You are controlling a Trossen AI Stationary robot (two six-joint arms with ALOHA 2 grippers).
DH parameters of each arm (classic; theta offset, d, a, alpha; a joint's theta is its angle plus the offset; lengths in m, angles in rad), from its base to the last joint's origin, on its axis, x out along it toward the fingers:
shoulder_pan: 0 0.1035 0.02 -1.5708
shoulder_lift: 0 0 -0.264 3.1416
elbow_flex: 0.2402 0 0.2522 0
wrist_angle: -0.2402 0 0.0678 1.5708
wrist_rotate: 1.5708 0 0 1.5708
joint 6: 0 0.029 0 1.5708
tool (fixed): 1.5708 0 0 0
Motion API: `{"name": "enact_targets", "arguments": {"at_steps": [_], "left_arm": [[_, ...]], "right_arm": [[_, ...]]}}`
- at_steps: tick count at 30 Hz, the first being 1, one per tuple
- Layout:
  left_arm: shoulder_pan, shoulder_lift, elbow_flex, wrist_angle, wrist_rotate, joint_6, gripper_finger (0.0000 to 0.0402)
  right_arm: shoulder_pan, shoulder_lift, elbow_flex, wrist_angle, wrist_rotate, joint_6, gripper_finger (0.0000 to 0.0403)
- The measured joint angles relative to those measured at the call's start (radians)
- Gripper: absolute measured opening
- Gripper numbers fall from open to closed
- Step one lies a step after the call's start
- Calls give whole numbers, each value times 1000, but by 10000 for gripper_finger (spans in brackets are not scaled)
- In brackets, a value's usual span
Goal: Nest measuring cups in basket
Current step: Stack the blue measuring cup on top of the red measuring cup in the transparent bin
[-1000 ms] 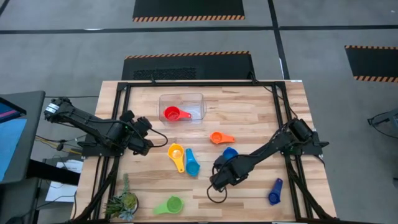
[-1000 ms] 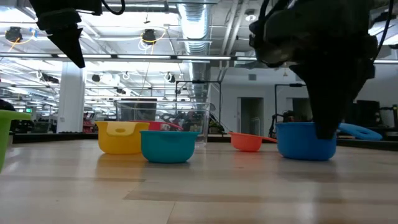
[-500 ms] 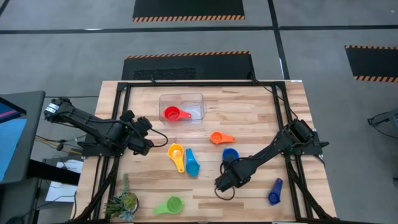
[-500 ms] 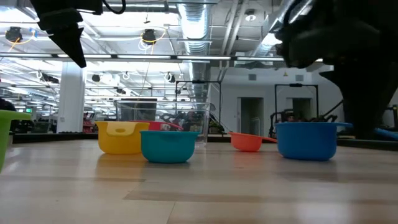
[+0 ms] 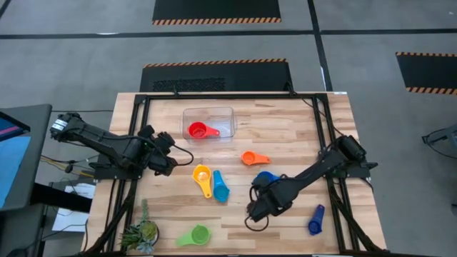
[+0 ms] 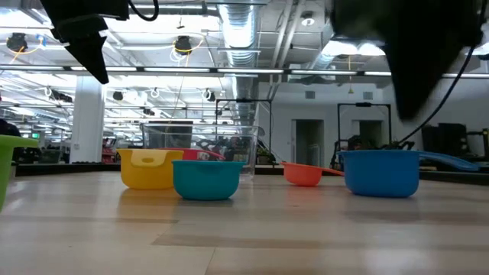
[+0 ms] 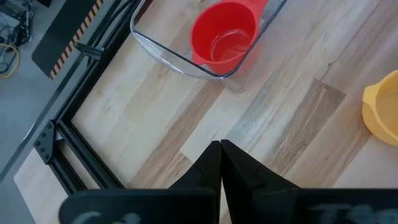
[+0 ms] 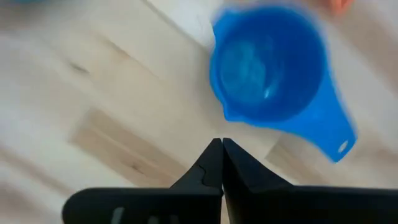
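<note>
The clear basket point(image 5: 208, 122) stands at the table's far middle with the red cup point(image 5: 198, 130) inside it; the left wrist view point(image 7: 224, 31) shows this too. On the table lie the orange cup point(image 5: 251, 158), blue cup point(image 5: 265, 178), yellow cup point(image 5: 203, 175), light blue cup point(image 5: 220, 189), green cup point(image 5: 196, 235) and dark blue cup point(image 5: 315, 219). My right gripper point(image 8: 221, 144) is shut and empty, above the table just near of the blue cup point(image 8: 270, 62). My left gripper point(image 7: 219, 146) is shut and empty, at the table's left, above the wood.
A small potted plant point(image 5: 143, 232) stands at the near left corner. A black frame point(image 5: 136, 143) runs along the table's edges. Bare wood lies between the basket and the cups and at the near middle.
My right gripper has risen; in the low view it no longer stands in front of the blue cup. The left arm has kept still.
</note>
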Motion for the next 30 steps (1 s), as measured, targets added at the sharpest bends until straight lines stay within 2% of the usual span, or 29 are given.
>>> {"name": "enact_targets", "arguments": {"at_steps": [4, 10, 15, 18, 22, 25, 30], "left_arm": [[1, 0, 0, 0, 3, 0, 0], [1, 0, 0, 5, 3, 0, 0], [1, 0, 0, 8, 35, -4, 0], [1, 0, 0, 19, 56, -5, 0], [1, 0, 0, 47, 55, -5, 0], [1, 0, 0, 74, 55, -8, 0], [1, 0, 0, 118, 55, -46, 0]], "right_arm": [[-9, -20, 77, -63, 123, -111, 20], [-67, -36, 133, -71, 140, -345, 23], [-145, -36, 146, -145, 120, -275, 15], [-199, -41, 146, -221, 51, -256, 20], [-246, -43, 123, -353, 16, -318, 54], [-276, -72, 85, -347, 17, -430, 87], [-320, -173, -44, -356, 110, -495, 134]]}}
